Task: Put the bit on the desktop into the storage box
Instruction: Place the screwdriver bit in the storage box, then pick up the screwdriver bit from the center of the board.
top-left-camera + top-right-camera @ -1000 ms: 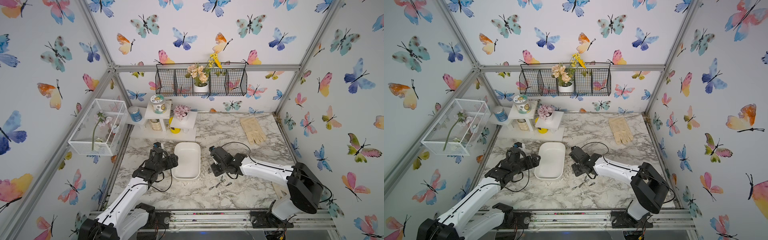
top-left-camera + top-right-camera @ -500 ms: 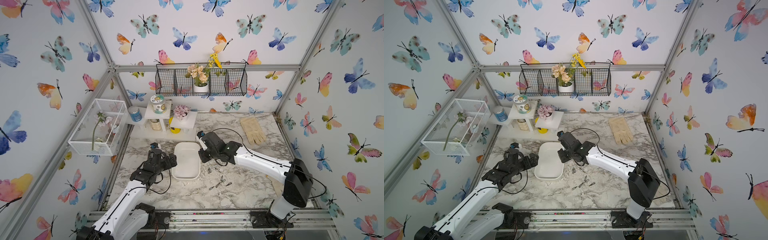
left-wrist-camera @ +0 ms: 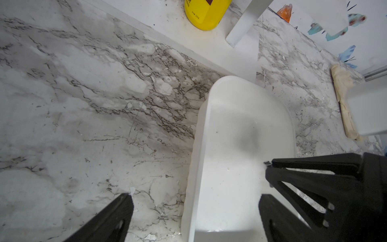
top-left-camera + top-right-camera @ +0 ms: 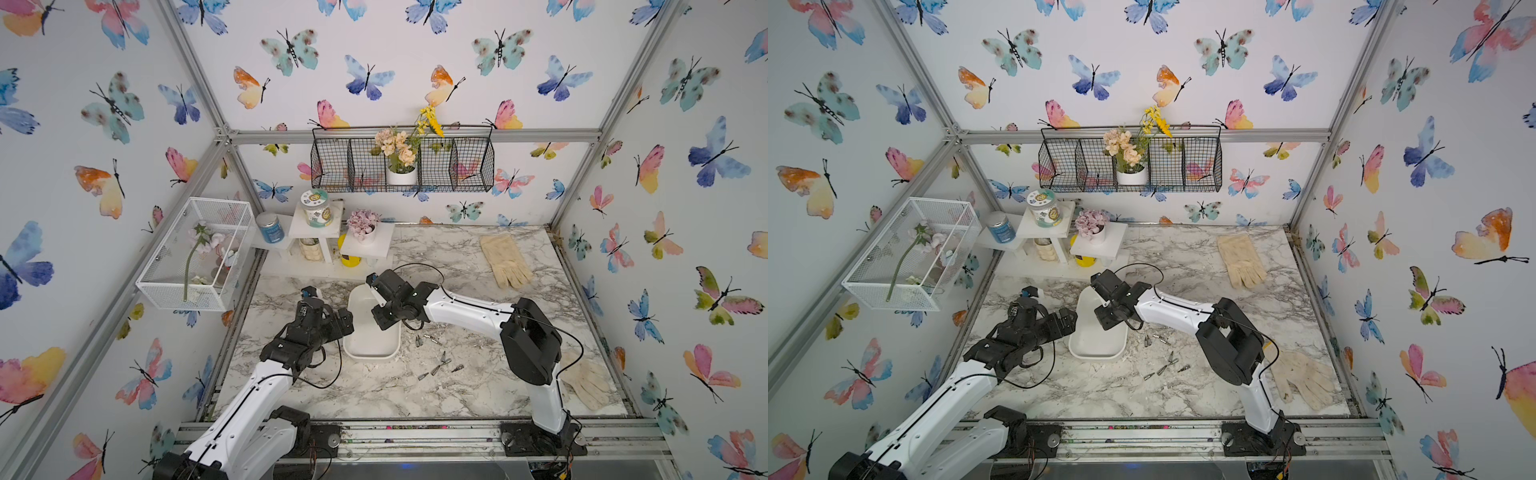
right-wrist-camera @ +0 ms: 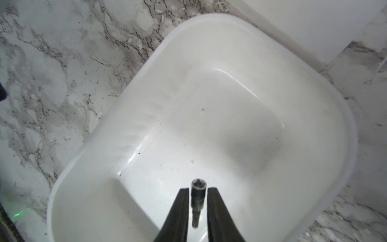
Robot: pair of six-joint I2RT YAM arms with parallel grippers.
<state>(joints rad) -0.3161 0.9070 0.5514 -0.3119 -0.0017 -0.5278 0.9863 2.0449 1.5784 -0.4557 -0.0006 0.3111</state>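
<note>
**Bit let go above the storage box**

In both top views: swung the right gripper (image 4: pixel 384 318) from beside the storage box (image 4: pixel 370 349) to above its inside. Left loose bits (image 4: pixel 436 365) on the desktop (image 4: pixel 415 395) just beside the box.

Right wrist, only here: parted the jaws slightly around the bit (image 5: pixel 198 194), unpinched, above the box floor; drop judged underway.

Left wrist: kept the left gripper (image 3: pixel 194 197) spread wide astride the box's rim.

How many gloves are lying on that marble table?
2. The far glove lies flat toward the back right of the table. The near glove lies by the front right edge, partly hidden behind the right arm.
</note>
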